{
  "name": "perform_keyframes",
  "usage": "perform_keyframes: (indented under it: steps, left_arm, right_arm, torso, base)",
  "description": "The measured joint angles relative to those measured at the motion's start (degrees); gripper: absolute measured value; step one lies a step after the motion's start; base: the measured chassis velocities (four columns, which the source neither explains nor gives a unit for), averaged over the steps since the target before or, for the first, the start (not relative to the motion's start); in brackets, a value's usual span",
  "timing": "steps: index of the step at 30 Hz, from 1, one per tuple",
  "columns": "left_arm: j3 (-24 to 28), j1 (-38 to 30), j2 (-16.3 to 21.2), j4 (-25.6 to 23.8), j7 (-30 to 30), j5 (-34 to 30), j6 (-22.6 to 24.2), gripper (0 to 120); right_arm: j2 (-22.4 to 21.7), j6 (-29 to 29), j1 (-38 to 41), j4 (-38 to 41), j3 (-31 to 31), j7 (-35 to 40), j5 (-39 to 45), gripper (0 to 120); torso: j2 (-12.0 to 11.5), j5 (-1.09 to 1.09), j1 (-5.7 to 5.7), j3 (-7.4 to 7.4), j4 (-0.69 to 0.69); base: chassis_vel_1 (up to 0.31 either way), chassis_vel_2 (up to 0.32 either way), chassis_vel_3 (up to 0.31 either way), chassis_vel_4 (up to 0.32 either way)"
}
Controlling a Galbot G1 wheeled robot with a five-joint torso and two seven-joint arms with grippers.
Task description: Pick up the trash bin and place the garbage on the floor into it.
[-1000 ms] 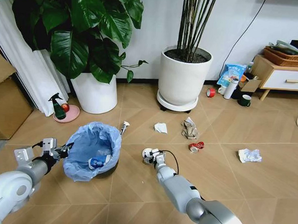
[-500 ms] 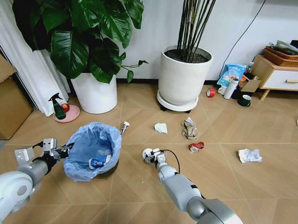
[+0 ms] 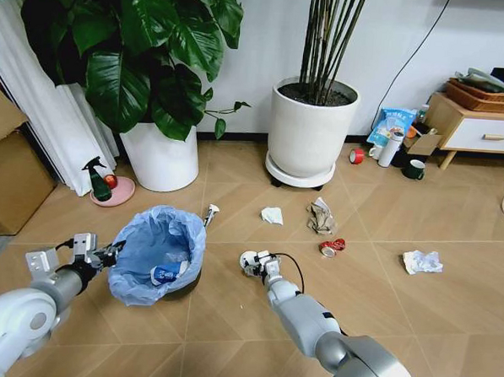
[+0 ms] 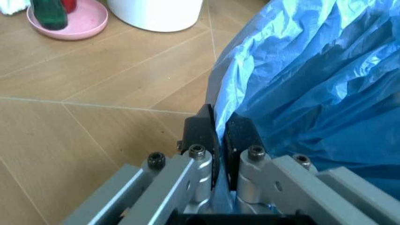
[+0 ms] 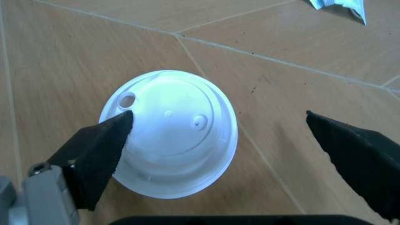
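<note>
Left hand (image 4: 218, 136), lower left of the head view, pinches the trash bin (image 3: 157, 253) by its blue liner rim. Right hand (image 5: 218, 136), centre frame, hangs spread wide over the white disc (image 5: 170, 133) on the floor (image 3: 398, 306).

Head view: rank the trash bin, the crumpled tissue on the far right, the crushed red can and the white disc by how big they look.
1. trash bin, by far the largest.
2. crumpled tissue.
3. crushed red can and white disc: these look alike, and the right gripper partly covers the disc, so no ranking between them.
</note>
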Motion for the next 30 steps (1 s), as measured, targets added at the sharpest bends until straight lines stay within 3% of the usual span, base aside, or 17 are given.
perform_keyframes:
  steps: [2, 5, 7, 10, 12, 15, 17, 20, 30]
  left_arm:
    - [0.0, 0.0, 0.0, 0.0, 0.0, 0.0, 0.0, 0]
    - [0.0, 0.0, 0.0, 0.0, 0.0, 0.0, 0.0, 0]
    - [0.0, 0.0, 0.0, 0.0, 0.0, 0.0, 0.0, 0]
    - [0.1, 0.0, 0.0, 0.0, 0.0, 0.0, 0.0, 0]
    - [0.1, 0.0, 0.0, 0.0, 0.0, 0.0, 0.0, 0]
    - [0.1, 0.0, 0.0, 0.0, -0.1, 0.0, 0.0, 0]
    - [0.1, 0.0, 0.0, 0.0, -0.1, 0.0, 0.0, 0]
    - [0.1, 0.0, 0.0, 0.1, -0.1, 0.0, 0.0, 0]
    - [0.2, 0.0, -0.1, 0.2, 0.0, 0.0, 0.0, 0]
  right_arm:
    - [0.0, -0.1, 0.0, 0.0, 0.0, -0.2, 0.3, 94]
    - [0.0, -0.2, -0.2, 0.0, -0.1, -1.0, 0.9, 79]
    - [0.0, -0.2, -0.3, 0.0, -0.1, -1.1, 0.9, 77]
    - [0.0, -0.6, -0.5, 0.0, -0.2, -1.4, 1.4, 61]
    - [0.0, -0.7, -0.5, 0.0, -0.3, -1.5, 1.5, 58]
    - [0.0, -1.2, -0.6, 0.0, -0.5, -1.4, 2.3, 42]
    - [0.0, -1.4, -0.6, 0.0, -0.5, -1.4, 2.4, 39]
    - [0.0, -1.8, -0.9, 0.0, -0.6, -1.4, 2.8, 25]
    - [0.0, -2.9, -1.6, 0.3, -1.3, -1.2, 3.7, 0]
  torso:
    - [0.0, 0.0, 0.0, 0.0, 0.0]
    - [0.0, 0.0, 0.0, -0.01, 0.0]
    - [0.0, 0.0, 0.0, -0.01, 0.01]
    - [0.0, 0.01, -0.01, -0.01, 0.02]
    - [0.0, 0.01, -0.01, -0.01, 0.02]
    - [0.0, 0.01, -0.01, -0.01, 0.01]
    - [0.0, -0.02, -0.01, -0.01, -0.01]
    - [0.0, -0.03, -0.01, -0.01, -0.03]
    - [0.0, 0.0, -0.01, -0.01, 0.0]
  base:
    - [0.0, 0.0, 0.0, 0.0]
    - [0.0, 0.0, 0.0, 0.0]
    - [0.0, 0.0, 0.0, 0.0]
    - [0.0, 0.0, 0.0, 0.0]
    - [0.0, 0.0, 0.0, 0.0]
    - [0.0, 0.0, 0.0, 0.0]
    - [0.0, 0.0, 0.0, 0.0]
    - [0.0, 0.0, 0.0, 0.0]
    - [0.0, 0.0, 0.0, 0.0]
